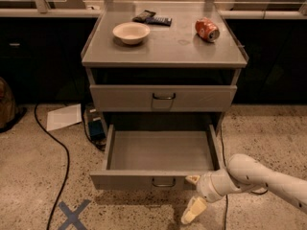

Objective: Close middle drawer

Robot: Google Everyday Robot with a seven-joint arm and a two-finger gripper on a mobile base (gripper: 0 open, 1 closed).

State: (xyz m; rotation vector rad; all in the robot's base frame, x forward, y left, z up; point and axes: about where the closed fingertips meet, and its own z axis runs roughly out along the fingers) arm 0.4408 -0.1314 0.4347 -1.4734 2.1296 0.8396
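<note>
Far left, on the speckled floor: a sheet of paper (64, 116), a black cable (61, 162) and, nearer, a blue tape cross (72, 214). Centre: the grey desk (163, 51), carrying a pale bowl (131, 32), a dark packet (152, 18) and a red can (206, 29) lying on its side. Below the top, the upper drawer (163, 97) sits flush. Beneath it the middle drawer (160, 152) stands pulled well out toward the near side, its tray bare. Its long axis runs left to right, and its low front panel (127, 180) with the wire handle (164, 182) faces the onlooker. Right: the white arm (259, 176) reaches in from the near right, and the gripper (193, 195) hangs just in front of the panel, right of the handle. The fingers (193, 179) are spread apart and grip nothing; the upper one meets or nearly meets the panel, the lower points toward the floor. The drawer lies directly beyond the fingers, so closing it seems to call for a straight push toward the far side. Nothing visible blocks its path, though an off-centre push may skew it.
</note>
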